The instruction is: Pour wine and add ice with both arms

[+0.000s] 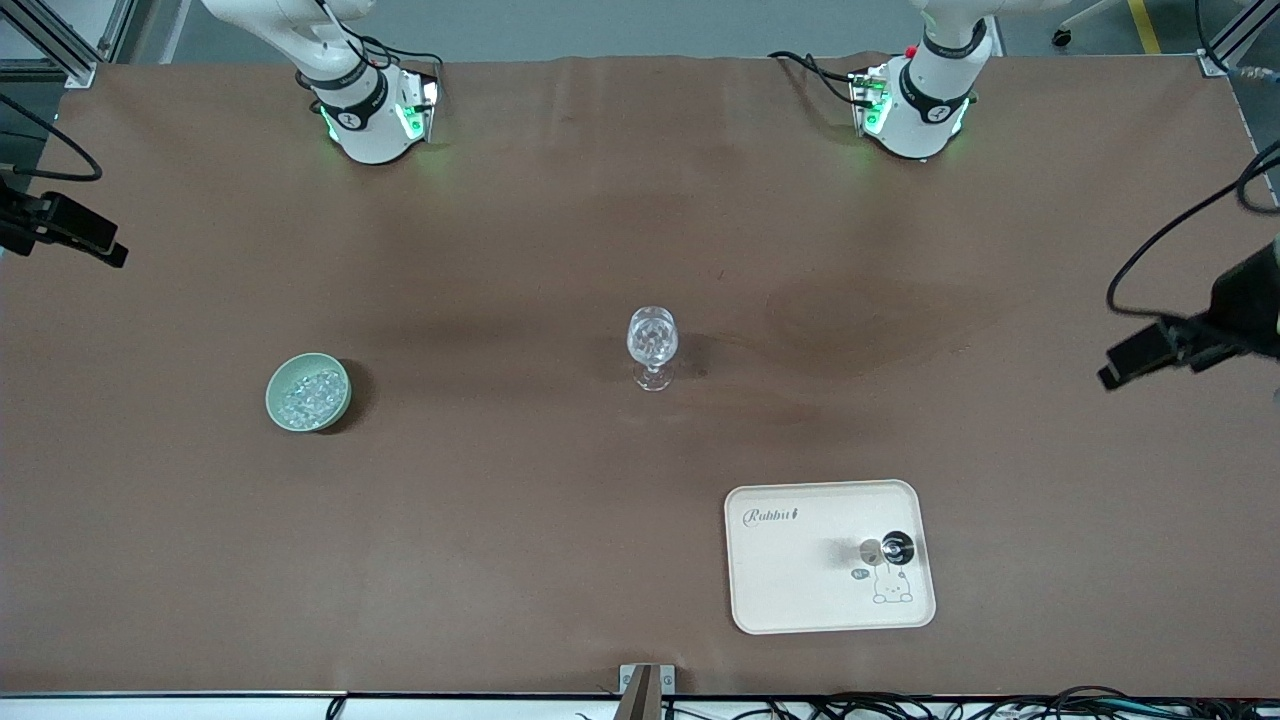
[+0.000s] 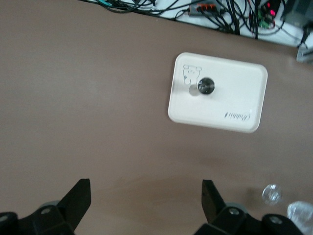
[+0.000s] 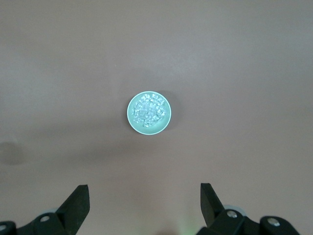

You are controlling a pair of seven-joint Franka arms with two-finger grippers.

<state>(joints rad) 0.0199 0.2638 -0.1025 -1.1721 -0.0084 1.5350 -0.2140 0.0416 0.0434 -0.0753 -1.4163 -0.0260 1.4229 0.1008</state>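
Ice (image 1: pixel 309 394) heaped in green bowl (image 1: pixel 284 372) toward right arm's end of bench (image 1: pixel 500 250). Stemmed glass (image 1: pixel 652 345) upright mid-bench. Dark round object on cream tray (image 1: pixel 800 580). Left claw (image 2: pixel 145 200) spread, high over bench near tray. Right claw (image 3: pixel 144 203) spread, high over bench near bowl.

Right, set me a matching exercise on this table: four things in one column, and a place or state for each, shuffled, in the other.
Things:
1. ice
2. stemmed glass
3. dark round object
4. left pincer

Places or states:
A. on the cream tray
B. open, holding nothing
C. in the green bowl
D. upright near the middle of the table

Pairs: 1-C, 2-D, 3-A, 4-B
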